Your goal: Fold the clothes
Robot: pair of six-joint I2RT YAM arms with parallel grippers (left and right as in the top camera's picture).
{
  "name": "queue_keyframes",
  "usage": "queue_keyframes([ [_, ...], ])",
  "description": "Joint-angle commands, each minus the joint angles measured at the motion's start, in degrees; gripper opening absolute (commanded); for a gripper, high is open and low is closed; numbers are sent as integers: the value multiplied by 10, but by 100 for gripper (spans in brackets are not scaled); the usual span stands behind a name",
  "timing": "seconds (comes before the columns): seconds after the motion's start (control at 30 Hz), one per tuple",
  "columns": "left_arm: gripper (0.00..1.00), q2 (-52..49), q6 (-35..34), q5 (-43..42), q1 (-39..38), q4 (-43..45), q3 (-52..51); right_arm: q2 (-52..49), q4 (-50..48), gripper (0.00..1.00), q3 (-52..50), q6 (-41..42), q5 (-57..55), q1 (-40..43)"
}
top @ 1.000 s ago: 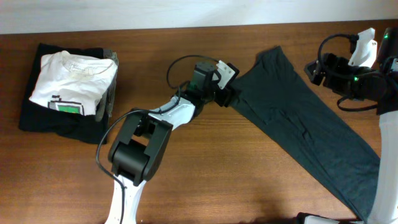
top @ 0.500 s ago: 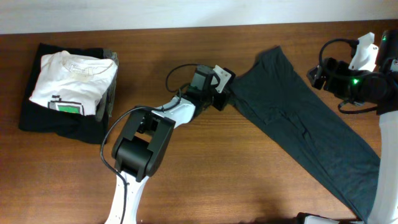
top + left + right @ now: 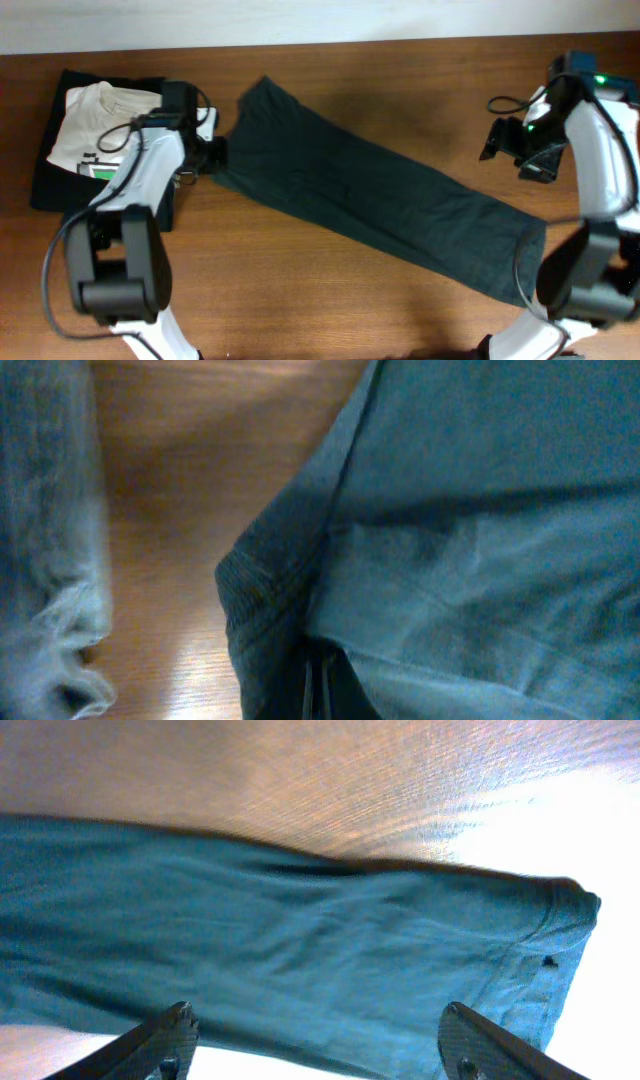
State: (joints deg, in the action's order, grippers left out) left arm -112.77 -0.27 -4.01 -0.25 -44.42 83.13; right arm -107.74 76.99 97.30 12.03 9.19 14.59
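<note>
The left tool point(image 3: 214, 153) pinches the big dark grey soft T-shirt point(image 3: 380, 205) on the brown wood surface point(image 3: 330, 290) — the right tool point(image 3: 505, 142) is spread wide, holding nothing.

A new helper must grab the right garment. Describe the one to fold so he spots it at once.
On the wooden table, look right of the clothes stack at the left end. The dark grey shirt lies stretched slantwise from upper left to lower right, one end at the left gripper. Unlike the folded white printed T-shirt there, it is plain and unfolded.

White printed T-shirt point(image 3: 85, 120) atop folded black garment point(image 3: 68, 195).
</note>
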Motion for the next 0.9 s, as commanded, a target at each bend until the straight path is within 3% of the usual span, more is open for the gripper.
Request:
queue_keyframes([
  [0.0, 9, 98, 0, 8, 16, -15, 0, -75, 17, 79, 0, 0, -23, -1],
  [0.07, 34, 137, 0, -3, 11, -16, 0, -98, 19, 79, -12, -13, -15, -7],
  [0.13, 49, 154, 0, -9, 4, -22, 0, -101, -4, 73, -53, -12, -16, -15],
  [0.27, 68, 155, 0, -9, 2, -48, 0, -101, -82, 50, -147, 32, -25, -10],
  [0.3, 75, 155, 0, -9, 1, -50, 0, -101, -129, 38, -181, 70, -47, -10],
  [0.37, 78, 155, 0, -9, 2, -56, 0, -101, -200, 23, -224, 124, -87, -10],
  [0.53, 81, 155, 0, -9, 1, -62, 0, -104, -450, 19, -255, 140, -127, 13],
  [0.6, 82, 155, 0, -11, 2, -64, 0, -104, -505, 15, -238, 133, -108, 29],
  [0.67, 84, 155, 0, -12, 1, -66, 0, -104, -517, 16, -195, 69, -43, 42],
  [0.7, 87, 155, 0, -17, 1, -69, 0, -102, -500, 25, -172, 35, -3, 46],
  [0.77, 98, 155, 0, -53, 1, -71, 0, -90, -411, 56, -93, -22, 78, 53],
  [0.87, 99, 154, 0, -63, 1, -70, 0, -58, -280, 59, 2, -28, 160, 58],
])
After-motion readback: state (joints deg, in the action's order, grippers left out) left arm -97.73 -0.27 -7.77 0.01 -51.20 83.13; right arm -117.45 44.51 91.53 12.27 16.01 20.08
